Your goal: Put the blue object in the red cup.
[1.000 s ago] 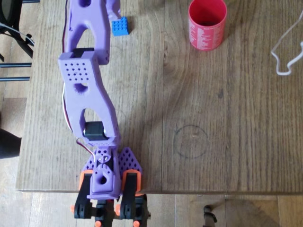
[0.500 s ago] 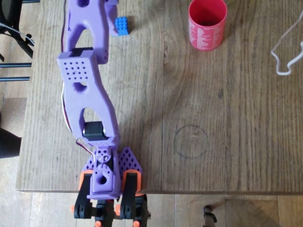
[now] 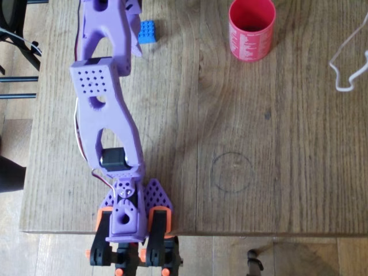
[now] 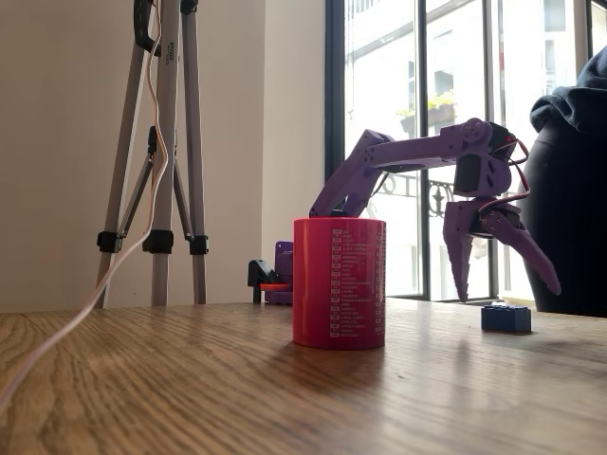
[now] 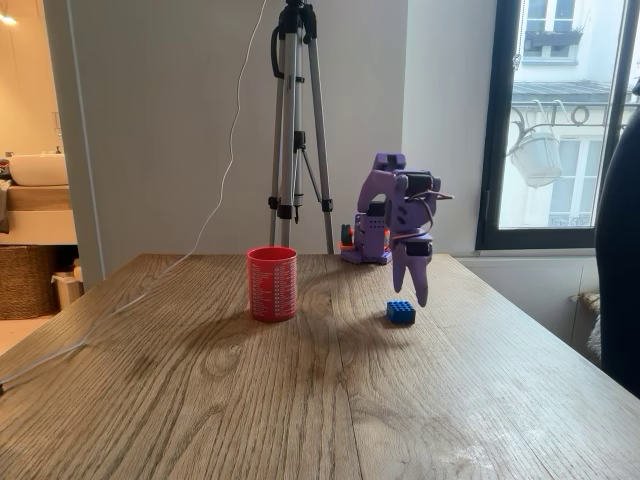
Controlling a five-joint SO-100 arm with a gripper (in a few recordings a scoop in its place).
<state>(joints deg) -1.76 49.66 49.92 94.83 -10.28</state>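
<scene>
The blue brick (image 3: 147,31) lies on the wooden table (image 3: 259,144) at the far left in the overhead view, studs up. The red cup (image 3: 252,29) stands upright well to the brick's right and looks empty. My purple arm (image 3: 106,86) reaches over the table's left side, and one finger (image 3: 136,45) shows just left of the brick. In a fixed view my gripper (image 4: 509,292) hangs open just above the brick (image 4: 505,318), fingers spread to either side without touching it, right of the cup (image 4: 339,282). From the front, the gripper (image 5: 416,285) points down beside the brick (image 5: 401,312).
A white cable (image 3: 345,63) lies at the table's right edge. A pencilled circle (image 3: 231,171) marks the middle of the table. A tripod (image 5: 297,130) stands behind the table. A dark bulky shape (image 4: 569,190) is close beyond the brick.
The wrist has shifted slightly, and one finger now juts out beside the brick's left side. Brick and cup have hardly moved.
</scene>
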